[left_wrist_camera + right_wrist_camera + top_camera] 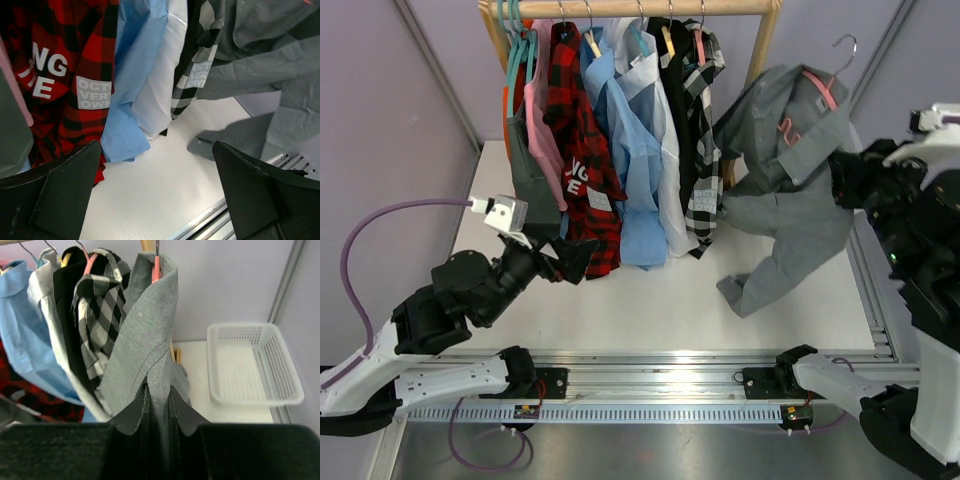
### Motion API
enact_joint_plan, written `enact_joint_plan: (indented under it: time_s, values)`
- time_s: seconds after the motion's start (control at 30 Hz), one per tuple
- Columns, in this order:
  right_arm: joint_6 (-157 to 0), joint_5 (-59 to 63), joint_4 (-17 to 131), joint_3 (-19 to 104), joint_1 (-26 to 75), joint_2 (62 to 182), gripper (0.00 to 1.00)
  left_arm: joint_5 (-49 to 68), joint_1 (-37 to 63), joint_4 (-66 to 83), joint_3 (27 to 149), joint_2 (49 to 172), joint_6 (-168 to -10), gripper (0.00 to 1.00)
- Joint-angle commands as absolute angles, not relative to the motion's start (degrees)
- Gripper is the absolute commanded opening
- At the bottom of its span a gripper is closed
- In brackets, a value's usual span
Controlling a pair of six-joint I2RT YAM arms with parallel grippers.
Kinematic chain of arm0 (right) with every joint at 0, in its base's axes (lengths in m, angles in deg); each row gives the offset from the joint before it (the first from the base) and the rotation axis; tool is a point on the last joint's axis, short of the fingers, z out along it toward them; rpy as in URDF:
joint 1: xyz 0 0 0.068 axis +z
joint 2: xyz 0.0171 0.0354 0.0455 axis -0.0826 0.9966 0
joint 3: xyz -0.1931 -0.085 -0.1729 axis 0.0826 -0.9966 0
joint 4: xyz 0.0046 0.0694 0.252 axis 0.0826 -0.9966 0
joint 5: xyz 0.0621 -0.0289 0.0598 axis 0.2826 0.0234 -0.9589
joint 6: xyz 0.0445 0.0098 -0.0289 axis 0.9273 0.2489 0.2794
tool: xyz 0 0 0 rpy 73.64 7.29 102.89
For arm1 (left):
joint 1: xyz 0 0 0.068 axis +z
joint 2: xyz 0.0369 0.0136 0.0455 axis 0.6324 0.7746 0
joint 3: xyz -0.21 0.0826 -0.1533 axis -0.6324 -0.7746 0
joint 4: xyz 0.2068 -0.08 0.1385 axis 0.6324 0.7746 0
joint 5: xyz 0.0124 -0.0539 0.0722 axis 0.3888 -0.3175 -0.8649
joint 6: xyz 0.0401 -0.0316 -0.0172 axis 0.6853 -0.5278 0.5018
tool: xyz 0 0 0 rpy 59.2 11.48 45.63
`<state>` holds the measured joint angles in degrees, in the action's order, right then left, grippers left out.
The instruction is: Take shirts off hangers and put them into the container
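Right gripper (158,412) pinching fold of grey shirt (145,345), jaws standing nearly closed on cloth. Shirt riding on pink hanger (156,269), hook hanging clear of rail (620,8), sleeve dangling above table (650,310). Judging: be gripping firmly, slipping collar off hanger shoulders before swinging toward white basket (287,375), sitting right of shirt. Left gripper (157,192) gaping wide, holding nothing, beside red check shirt (80,60).

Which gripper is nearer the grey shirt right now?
Right. The right gripper is clamped on the grey shirt; the left gripper sits open by the red-and-black check shirt.
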<state>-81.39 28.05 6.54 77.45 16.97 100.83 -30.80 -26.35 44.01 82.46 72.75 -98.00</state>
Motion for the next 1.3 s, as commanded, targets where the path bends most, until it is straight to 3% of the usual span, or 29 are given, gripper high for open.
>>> enact_joint_plan:
  time_s: [0.0, 0.2, 0.3, 0.5, 0.8, 1.27]
  values:
    - [-75.1, 26.6, -4.7, 82.2, 17.0, 99.2, 0.0, -27.7, -26.5, 38.2, 83.9, 76.4, -96.8, 0.99]
    - [-73.4, 10.6, -16.1, 78.0, 17.0, 94.3, 0.0, -22.7, -26.5, 32.1, 84.8, 79.4, -96.5, 0.99]
    - [-72.4, -2.5, -14.1, 70.2, 16.9, 90.0, 0.0, -17.2, -26.5, 27.0, 85.0, 82.3, -97.4, 0.99]
    - [-71.0, -11.1, -12.0, 66.3, 16.9, 85.1, 0.0, -11.6, -26.5, 18.0, 86.4, 90.8, -99.8, 0.99]
    - [-68.8, -18.1, -7.3, 63.5, 16.9, 83.6, 0.0, -6.1, -26.5, 2.8, 86.0, 101.0, -108.7, 0.99]
    - [-67.8, -17.6, -3.7, 57.9, 16.9, 82.8, 0.0, 1.1, -27.2, -10.1, 84.2, 102.9, -110.3, 0.99]
